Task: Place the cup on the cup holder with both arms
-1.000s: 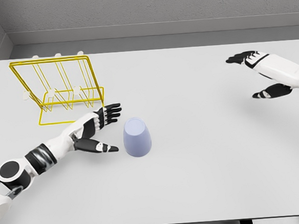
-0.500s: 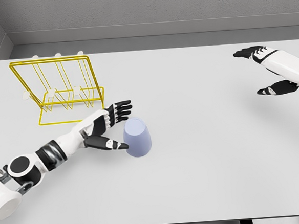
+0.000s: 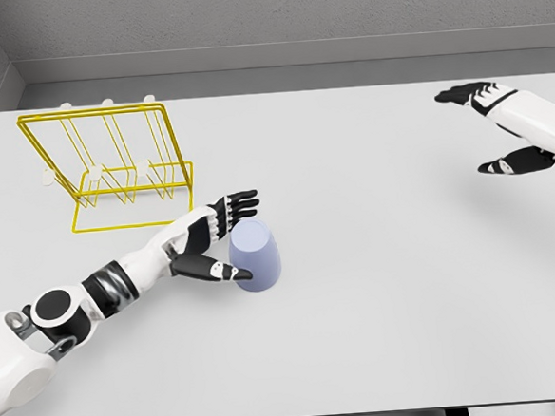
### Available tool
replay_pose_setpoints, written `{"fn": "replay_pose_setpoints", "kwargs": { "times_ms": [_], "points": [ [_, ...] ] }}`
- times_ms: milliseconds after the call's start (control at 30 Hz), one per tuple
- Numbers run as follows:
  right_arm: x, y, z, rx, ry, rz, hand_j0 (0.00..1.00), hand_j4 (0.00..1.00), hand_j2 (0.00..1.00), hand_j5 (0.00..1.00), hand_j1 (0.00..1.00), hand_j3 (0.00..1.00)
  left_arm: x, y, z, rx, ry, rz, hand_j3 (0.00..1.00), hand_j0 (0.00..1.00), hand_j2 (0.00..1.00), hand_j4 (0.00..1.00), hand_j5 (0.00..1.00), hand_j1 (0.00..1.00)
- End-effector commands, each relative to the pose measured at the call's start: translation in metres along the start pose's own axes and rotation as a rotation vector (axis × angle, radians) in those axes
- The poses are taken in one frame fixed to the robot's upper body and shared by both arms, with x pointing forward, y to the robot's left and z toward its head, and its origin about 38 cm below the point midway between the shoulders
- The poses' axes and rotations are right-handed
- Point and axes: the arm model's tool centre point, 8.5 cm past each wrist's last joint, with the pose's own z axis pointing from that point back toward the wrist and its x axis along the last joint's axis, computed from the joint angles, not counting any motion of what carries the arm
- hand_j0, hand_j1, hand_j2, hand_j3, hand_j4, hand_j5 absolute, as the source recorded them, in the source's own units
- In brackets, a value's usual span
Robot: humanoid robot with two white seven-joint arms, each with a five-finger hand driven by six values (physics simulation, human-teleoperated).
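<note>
Lavender and upside down, the cup (image 3: pixel 255 255) stands on the white counter (image 3: pixel 378 287), with its closed base up and its wider mouth against the surface. Taking the cup as the landmark, the yellow wire cup holder (image 3: pixel 113 167) sits up and to the left of it, apart from it, with a strip of bare counter between.

At the cup's left flank is the left robot hand (image 3: pixel 213 243). Its fingers (image 3: pixel 237 206) are spread and reach over the upper left edge of the cup, while the thumb (image 3: pixel 227 270) lies against or just beside the lower left of the wall. The robot hand is open and has not closed on anything; whether the thumb truly touches cannot be told from this view.

Far to the right of the cup, the right robot hand (image 3: pixel 500 126) hovers near the counter's right edge, open too and holding nothing.

By my reading the step in hand is the reach and grasp, and the task is barely begun. The next move calls for the fingers to wrap round the far side of the cup and pinch against the thumb without toppling or pushing it. Lifting and carrying it to the holder's pegs would follow, perhaps with a handover.
</note>
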Motion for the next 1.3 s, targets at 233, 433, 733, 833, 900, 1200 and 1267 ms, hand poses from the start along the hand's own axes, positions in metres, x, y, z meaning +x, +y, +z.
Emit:
{"fn": "replay_pose_setpoints", "kwargs": {
  "times_ms": [233,433,733,833,900,1200,1267],
  "points": [
    [0.001,-0.002,0.000,-0.013,-0.003,-0.007,1.00,1.00,1.00,1.00,1.00,1.00,-0.005,-0.001,-0.005,0.005,0.000,0.015,1.00,1.00,1.00,1.00,1.00,1.00],
    [0.001,-0.002,0.000,-0.012,-0.003,-0.008,1.00,1.00,1.00,1.00,1.00,1.00,-0.008,-0.004,-0.008,-0.001,0.003,0.021,1.00,1.00,1.00,1.00,1.00,1.00],
    [0.001,-0.002,0.000,-0.013,-0.003,-0.007,1.00,1.00,1.00,1.00,1.00,1.00,-0.015,-0.009,-0.012,-0.008,0.016,0.021,1.00,1.00,1.00,1.00,1.00,1.00],
    [0.001,-0.002,0.000,-0.011,-0.003,-0.007,1.00,1.00,1.00,1.00,1.00,1.00,-0.016,-0.007,-0.012,-0.001,0.011,0.026,0.77,0.77,0.77,0.77,0.77,0.77],
    [0.001,-0.002,0.000,-0.013,-0.003,-0.007,1.00,1.00,1.00,1.00,1.00,1.00,-0.015,-0.006,-0.012,0.002,0.007,0.030,0.66,0.66,0.66,0.66,0.66,0.66],
    [0.001,-0.002,0.000,-0.013,-0.003,-0.007,1.00,1.00,1.00,1.00,1.00,1.00,-0.013,-0.005,-0.012,0.006,0.000,0.029,0.61,0.61,0.61,0.61,0.61,0.61],
    [0.001,-0.002,0.000,-0.011,-0.003,-0.007,1.00,1.00,1.00,1.00,1.00,1.00,-0.012,-0.005,-0.012,0.004,-0.004,0.029,0.62,0.62,0.62,0.62,0.62,0.62]
  ]
}}
